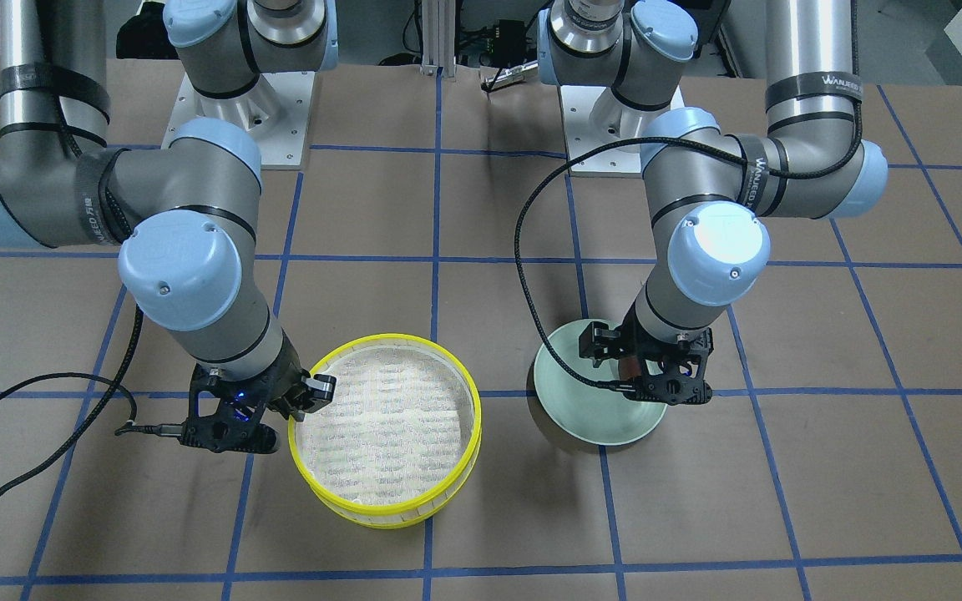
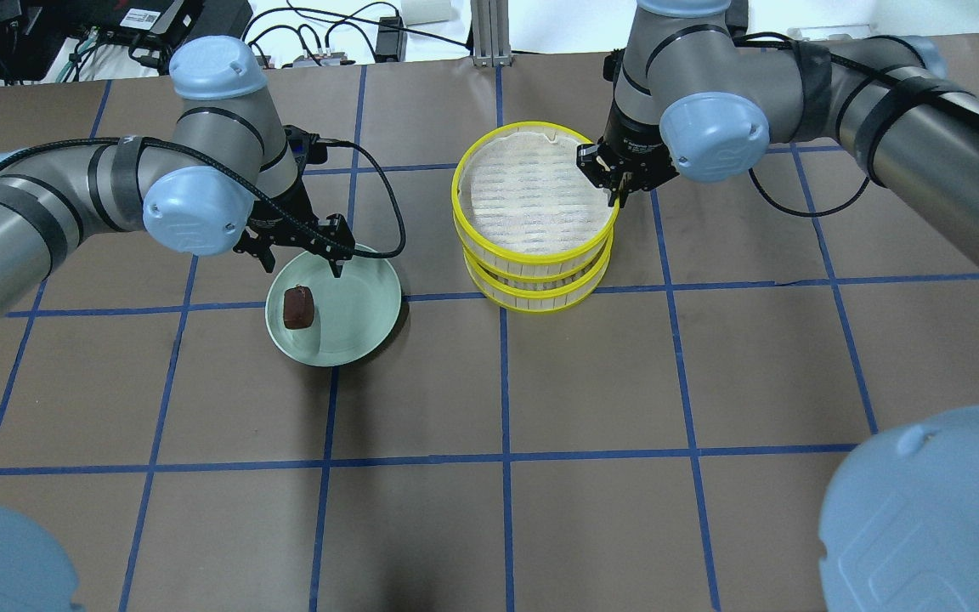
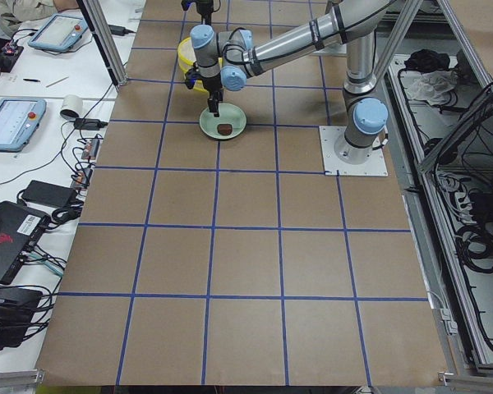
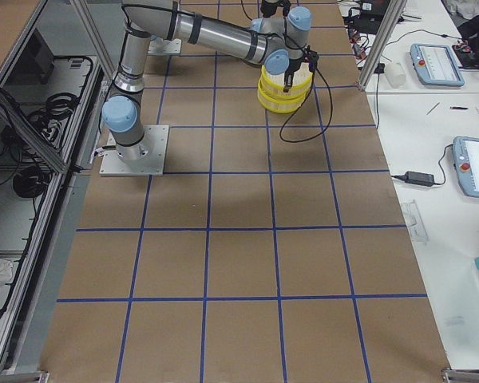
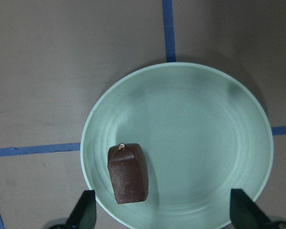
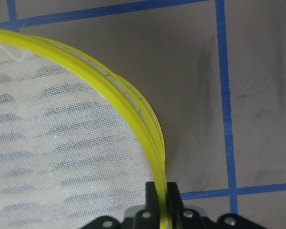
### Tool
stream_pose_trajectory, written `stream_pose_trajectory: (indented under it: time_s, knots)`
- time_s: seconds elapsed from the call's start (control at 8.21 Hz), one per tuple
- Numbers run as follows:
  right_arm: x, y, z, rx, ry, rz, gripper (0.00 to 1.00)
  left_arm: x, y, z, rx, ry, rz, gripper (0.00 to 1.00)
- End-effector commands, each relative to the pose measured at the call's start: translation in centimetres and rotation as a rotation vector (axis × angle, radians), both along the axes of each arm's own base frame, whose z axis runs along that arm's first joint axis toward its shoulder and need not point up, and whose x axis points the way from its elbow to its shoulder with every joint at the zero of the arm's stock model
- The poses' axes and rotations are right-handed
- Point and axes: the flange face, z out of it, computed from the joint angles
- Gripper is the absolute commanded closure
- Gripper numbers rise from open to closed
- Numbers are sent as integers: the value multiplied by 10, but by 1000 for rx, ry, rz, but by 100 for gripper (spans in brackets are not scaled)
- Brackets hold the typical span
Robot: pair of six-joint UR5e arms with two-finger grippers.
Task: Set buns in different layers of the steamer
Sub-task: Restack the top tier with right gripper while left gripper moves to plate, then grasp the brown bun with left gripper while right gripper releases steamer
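Currently left gripper (image 2: 304, 265) hangs wide open over the green plate (image 5: 205, 119); dark brown bun (image 5: 127, 172) lies below it, off-centre between the jaws, long axis crosswise to the closing line. Right gripper (image 6: 162, 198) pinches the rim of the top steamer tray (image 2: 457, 189), 2 stacked. Cream bun not visible.

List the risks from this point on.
The right hand pinches the top tray at one spot on its rim; lifted, the tray may tilt, slip, or drag the lower tray along. The left hand hangs open over the plate, but the brown bun lies off to one side, so closing may knock it aside rather than grip it.
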Motion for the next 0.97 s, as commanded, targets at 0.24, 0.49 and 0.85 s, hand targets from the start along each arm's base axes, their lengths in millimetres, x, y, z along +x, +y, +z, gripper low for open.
stream_pose_trajectory:
  time_s: [0.24, 0.49, 0.85]
  knots:
    - [0, 0, -8, 14, 14, -8, 100, 15, -4, -48, 85, -54, -1, 0]
    - [-1, 0, -7, 13, 13, -14, 100, 27, -7, -54, 99, -54, 26, 0]
    - [-2, 5, -14, 32, 17, -14, 100, 26, -8, -64, 111, -47, 68, 0]
